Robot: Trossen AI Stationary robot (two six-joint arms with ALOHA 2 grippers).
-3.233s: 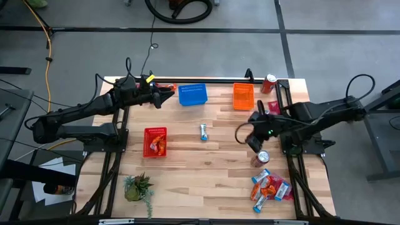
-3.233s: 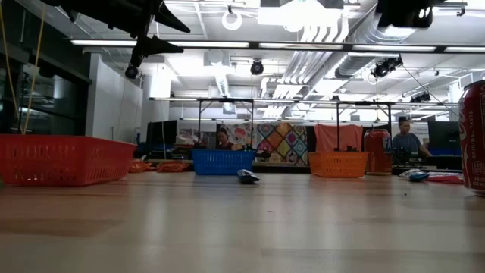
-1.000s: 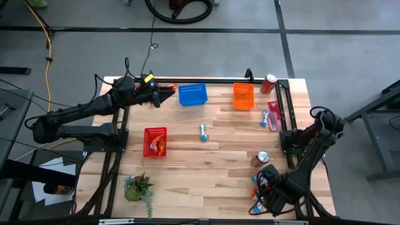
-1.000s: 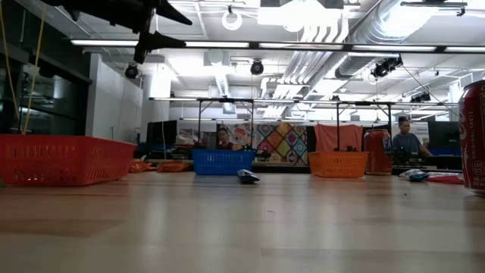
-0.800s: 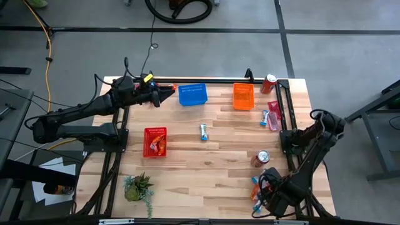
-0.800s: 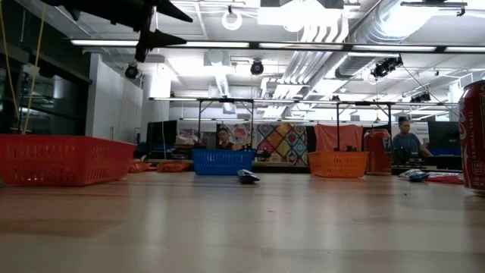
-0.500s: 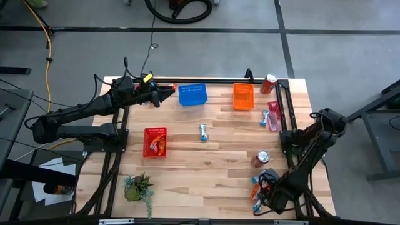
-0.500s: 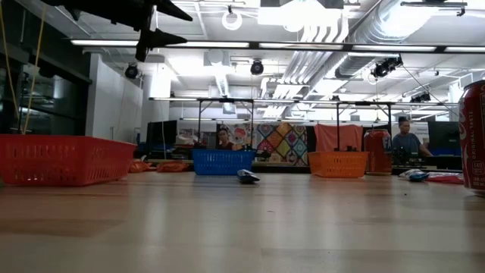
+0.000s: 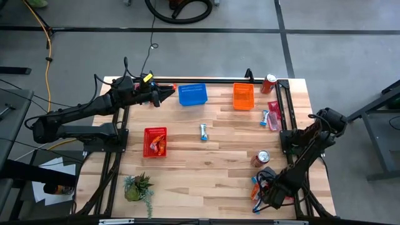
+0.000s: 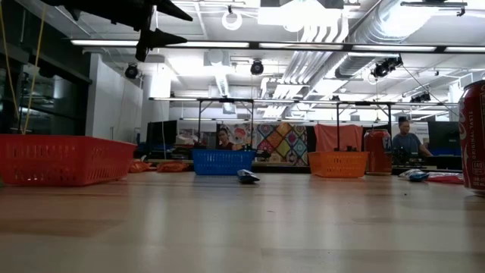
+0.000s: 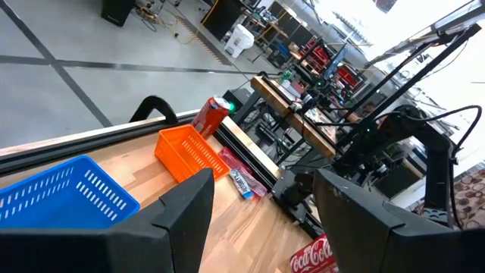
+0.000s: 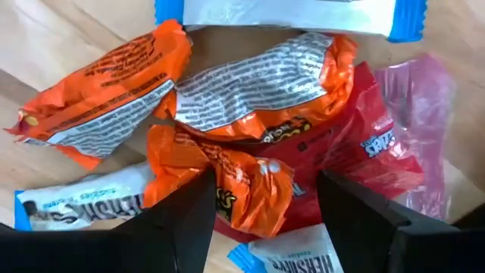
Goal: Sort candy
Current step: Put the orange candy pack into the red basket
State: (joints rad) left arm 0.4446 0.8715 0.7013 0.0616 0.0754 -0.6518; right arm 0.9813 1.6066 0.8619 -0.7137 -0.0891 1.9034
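Looking down from above, the right gripper is seen low over the candy pile at the table's near right corner, just past the upright soda can. From the right wrist view, its two dark fingers are spread apart on either side of an orange packet in the middle of the heap; nothing is clamped between them yet, so it's basically open jaws straddling the wrapper. Around that packet, more orange wrappers, a red packet and blue-and-white bars are piled up, overlapping each other.

The left gripper is parked up in the air at the far left of the table, just beside the blue basket. Its fingers are held apart with nothing between them.

Other candy is scattered around: one blue-and-white bar is lying alone mid-table, a couple of pieces are by the right rail near the orange basket, and some orange and red ones are already sitting in the red basket. A second can is upright at the far right corner, and a small plant is at the near left.
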